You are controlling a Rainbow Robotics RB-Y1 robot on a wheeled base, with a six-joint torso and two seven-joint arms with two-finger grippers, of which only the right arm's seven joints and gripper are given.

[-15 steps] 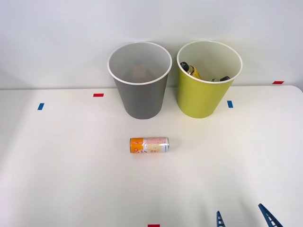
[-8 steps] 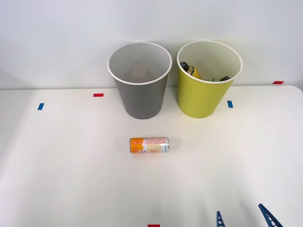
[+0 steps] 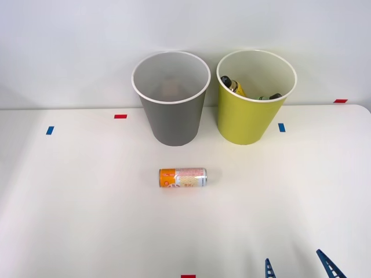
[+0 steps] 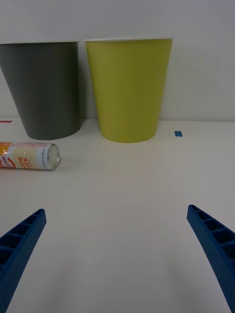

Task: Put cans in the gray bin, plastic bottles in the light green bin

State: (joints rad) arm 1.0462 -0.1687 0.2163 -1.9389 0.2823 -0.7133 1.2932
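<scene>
We see a slim orange and white drink can with silver ends (image 3: pixel 182 177) lying on its side on the white table (image 3: pixel 87 220), in front of the two bins and well apart from both. Its orange end points toward the robot's left and its silver rim toward the right; the middle of the body is pale with a faint reddish pattern. In the right wrist view the same can (image 4: pixel 28 156) shows its round silver end face and some printed lettering on the pale part.

Behind it stands the round tapered gray plastic bin with a white rim (image 3: pixel 172 119), upright, its white inside showing a faint reddish shape at the bottom that we cannot identify. Just beside it, on the robot's right, stands the round tapered yellow-green plastic bin with a white rim (image 3: pixel 246 119), also upright and not touching the gray one. Inside the yellow-green bin a yellow plastic bottle with dark markings (image 3: pixel 233 86) leans against the wall, and a dark-tipped bottle (image 3: pixel 272 97) peeks over the near rim.

Our right gripper (image 3: pixel 298 267) sits low at the near edge of the table, its blue ribbed fingers (image 4: pixel 214 247) spread wide apart with nothing between them, well short of the can.
</scene>
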